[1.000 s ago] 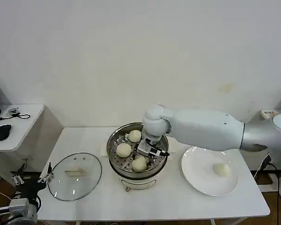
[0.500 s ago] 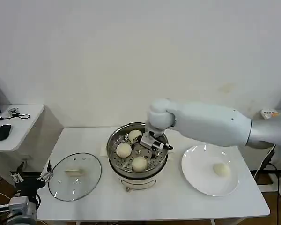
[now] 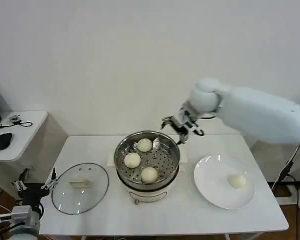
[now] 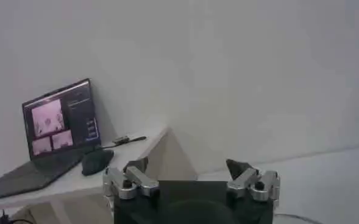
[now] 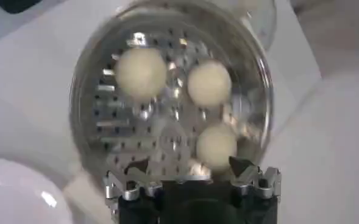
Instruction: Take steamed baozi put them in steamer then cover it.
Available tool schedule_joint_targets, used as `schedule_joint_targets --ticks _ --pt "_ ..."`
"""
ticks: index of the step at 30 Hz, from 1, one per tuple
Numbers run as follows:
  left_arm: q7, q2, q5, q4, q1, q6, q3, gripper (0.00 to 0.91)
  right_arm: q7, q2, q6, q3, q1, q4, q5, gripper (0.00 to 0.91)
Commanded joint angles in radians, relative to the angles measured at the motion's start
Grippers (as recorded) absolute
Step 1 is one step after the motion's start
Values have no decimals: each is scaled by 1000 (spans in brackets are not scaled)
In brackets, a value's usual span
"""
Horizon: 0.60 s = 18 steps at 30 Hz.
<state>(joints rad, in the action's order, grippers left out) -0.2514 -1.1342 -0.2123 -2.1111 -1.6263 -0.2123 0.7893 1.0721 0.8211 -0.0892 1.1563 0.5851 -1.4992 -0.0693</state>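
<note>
The steamer [image 3: 117, 161] stands mid-table with three steamed baozi on its perforated tray: one at the back [image 3: 144, 145], one on the left [image 3: 132, 160], one at the front [image 3: 149, 174]. A fourth baozi [image 3: 236, 181] lies on the white plate [image 3: 210, 186] to the right. My right gripper [image 3: 182, 125] hangs open and empty above the steamer's far right rim. In the right wrist view it [image 5: 188, 165] looks down on the steamer [image 5: 75, 103] and its baozi [image 5: 141, 73]. The cover [image 3: 80, 187] lies flat on the table to the left. My left gripper [image 3: 36, 186] is parked high beside it, open [image 4: 191, 171].
A side table [image 3: 25, 135] with a black mouse [image 3: 2, 141] stands at the left. A laptop [image 4: 57, 122] sits on it. Bare table shows in front of the steamer and between the steamer and the plate.
My right gripper has risen out of the steamer and swung back and to the right. The front baozi stays on the tray. The left arm has barely moved.
</note>
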Motion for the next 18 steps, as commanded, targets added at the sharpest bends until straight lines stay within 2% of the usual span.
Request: schedule_joint_targets --ticks 1,8,13,18 --pt "1 10 -3 16 12 13 -20 907 -15 -326 -108 43 26 -70 -5 907" --pt "0 6 19 31 32 21 -55 907 -17 -463 -92 33 -117 -115 79 907" --pt "0 2 23 37 43 21 -69 907 -25 -511 -92 -99 -296 -94 122 907" --pt "0 -4 28 42 42 22 -72 907 -33 -512 -93 -234 -470 -52 154 907"
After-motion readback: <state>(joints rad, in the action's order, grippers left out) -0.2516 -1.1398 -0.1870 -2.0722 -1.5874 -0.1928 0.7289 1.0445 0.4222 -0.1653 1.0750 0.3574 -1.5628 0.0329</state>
